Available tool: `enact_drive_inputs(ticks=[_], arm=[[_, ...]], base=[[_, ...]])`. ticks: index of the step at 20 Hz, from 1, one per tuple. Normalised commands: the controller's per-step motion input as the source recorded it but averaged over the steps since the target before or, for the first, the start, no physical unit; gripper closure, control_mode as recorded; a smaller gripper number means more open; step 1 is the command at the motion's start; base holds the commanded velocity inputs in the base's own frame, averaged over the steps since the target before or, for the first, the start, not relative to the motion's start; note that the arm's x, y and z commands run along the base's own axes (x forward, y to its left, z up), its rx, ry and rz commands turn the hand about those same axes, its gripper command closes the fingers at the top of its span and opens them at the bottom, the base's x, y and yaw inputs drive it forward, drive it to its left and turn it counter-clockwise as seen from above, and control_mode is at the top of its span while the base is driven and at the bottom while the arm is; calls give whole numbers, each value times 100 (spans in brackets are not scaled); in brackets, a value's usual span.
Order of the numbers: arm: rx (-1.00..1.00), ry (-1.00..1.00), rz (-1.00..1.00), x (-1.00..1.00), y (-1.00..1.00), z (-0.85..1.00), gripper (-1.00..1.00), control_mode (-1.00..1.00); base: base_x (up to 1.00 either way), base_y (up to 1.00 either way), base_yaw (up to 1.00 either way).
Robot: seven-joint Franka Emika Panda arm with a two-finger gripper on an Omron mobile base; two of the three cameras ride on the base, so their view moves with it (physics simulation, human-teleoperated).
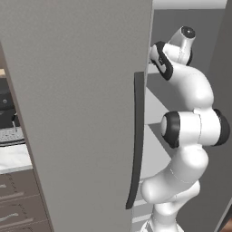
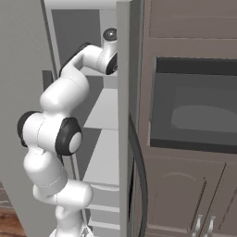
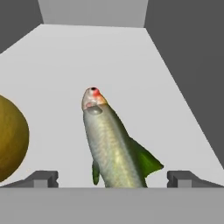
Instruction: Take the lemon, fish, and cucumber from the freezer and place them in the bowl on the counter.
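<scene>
The fish (image 3: pixel 111 144), silver-green with a red-tipped snout, lies on a pale shelf (image 3: pixel 131 65) inside the freezer (image 1: pixel 81 113), head pointing away from the hand. My gripper (image 3: pixel 113 178) is open, one finger on each side of the fish's tail end and not touching it. The lemon (image 3: pixel 11 138), yellow-olive and round, sits at the left edge of the hand view, beside the left fingertip (image 3: pixel 41 178). The white arm (image 2: pixel 65 97) reaches into the freezer past its open grey door and long dark handle (image 1: pixel 137 140). A strip of the marble counter (image 1: pixel 13 158) shows at far left.
Grey freezer walls (image 3: pixel 192 57) close in the shelf on both sides and at the back. Pale shelves (image 2: pixel 104 111) stack below. A built-in oven (image 2: pixel 194 106) in brown cabinets stands right of the freezer. A dark appliance (image 1: pixel 7 108) sits on the counter above grey-brown drawers (image 1: pixel 18 199).
</scene>
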Motion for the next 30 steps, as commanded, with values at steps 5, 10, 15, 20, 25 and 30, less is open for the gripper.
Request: enact_drive_inputs(ticks=[5, 10, 15, 20, 25, 30], arm=[[0, 10, 3, 0, -10, -61, 100, -100], [1, 4, 5, 0, -17, -76, 100, -100], [2, 0, 7, -15, -27, -81, 100, -100], [1, -8, 1, -64, -25, -78, 100, -100], [0, -15, 0, -84, -7, -56, 100, -100], [0, -11, -10, -67, 7, -13, 100, -100]], base=[[0, 0, 0], [0, 0, 0], [0, 0, 0], [0, 0, 0], [0, 0, 0], [0, 0, 0]])
